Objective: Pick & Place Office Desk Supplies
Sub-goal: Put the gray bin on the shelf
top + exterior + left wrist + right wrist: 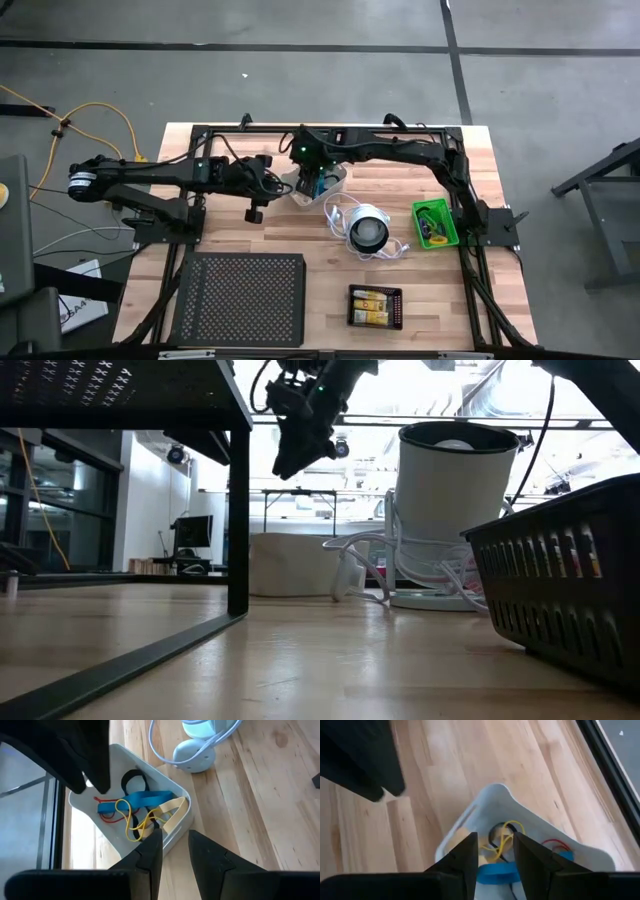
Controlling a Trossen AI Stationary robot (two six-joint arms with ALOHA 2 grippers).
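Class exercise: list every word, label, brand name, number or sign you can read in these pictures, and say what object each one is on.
No text can be read in any view.
The yellow-and-white packs in the black tray may carry print, but it is too small to make out.

A tangle of loose bands lies in a white tray (176, 790): a flat blue band (142, 800) across the middle, a thin yellow loop (131, 820) over it, a thin red loop (107, 815) at one side, a black loop (134, 780) behind, and a wide cream band (172, 812) against the tray's wall. Yellow-and-white packs (374, 306) lie side by side in a black tray (375, 322) near the desk's front edge.
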